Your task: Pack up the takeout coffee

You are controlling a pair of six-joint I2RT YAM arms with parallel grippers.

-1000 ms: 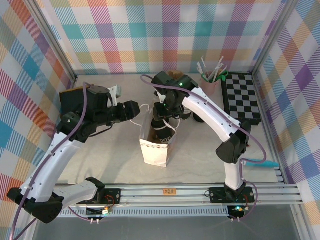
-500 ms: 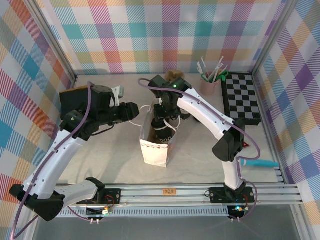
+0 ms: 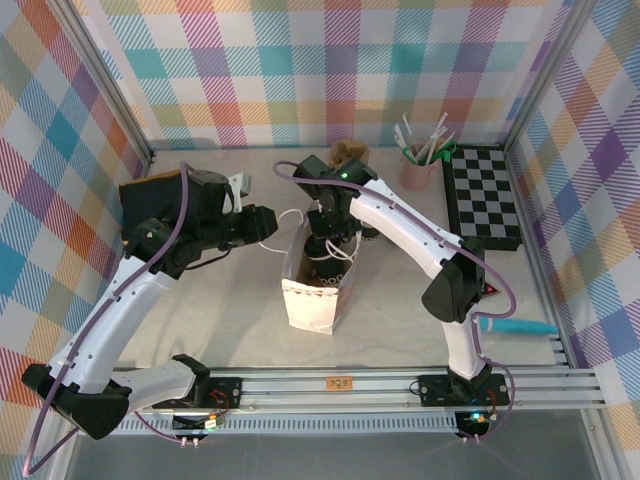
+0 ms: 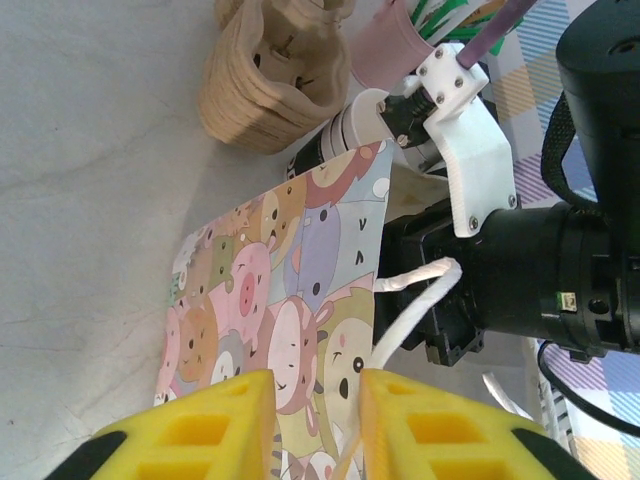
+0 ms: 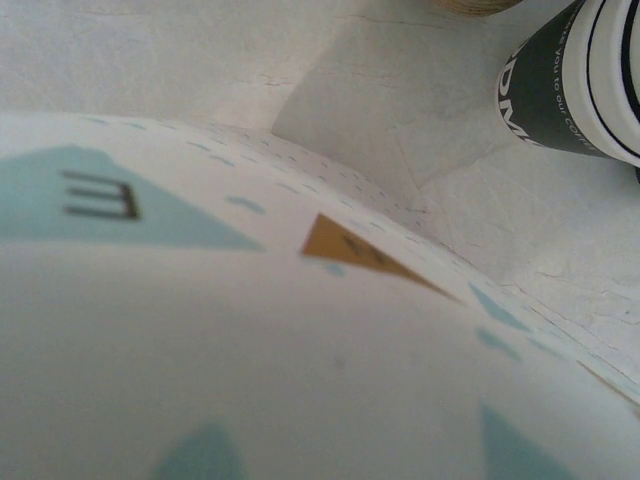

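Observation:
A paper bag (image 3: 308, 300) stands open mid-table; its cartoon-animal side (image 4: 290, 300) faces my left wrist camera. My left gripper (image 3: 272, 222) sits at the bag's left rim. Its yellow fingers (image 4: 210, 420) are apart, and the white rope handle (image 4: 415, 300) runs along the inner face of the right one. My right gripper (image 3: 328, 250) reaches down into the bag mouth, closing over the takeout coffee (image 3: 325, 266), which shows as a dark shape with white marks. In the right wrist view the bag's white, teal-patterned wall (image 5: 250, 350) hides the fingers.
A stack of dark-bodied, white-rimmed cups (image 5: 575, 85) stands just right of the bag (image 4: 335, 140). A cardboard cup carrier (image 3: 348, 152), a pink cup of utensils (image 3: 418, 165) and a checkered board (image 3: 482, 195) sit at the back right. A teal pen (image 3: 515, 327) lies front right.
My right arm has shifted slightly left and its gripper has sunk a little deeper into the bag mouth. The left gripper has stayed at the rim.

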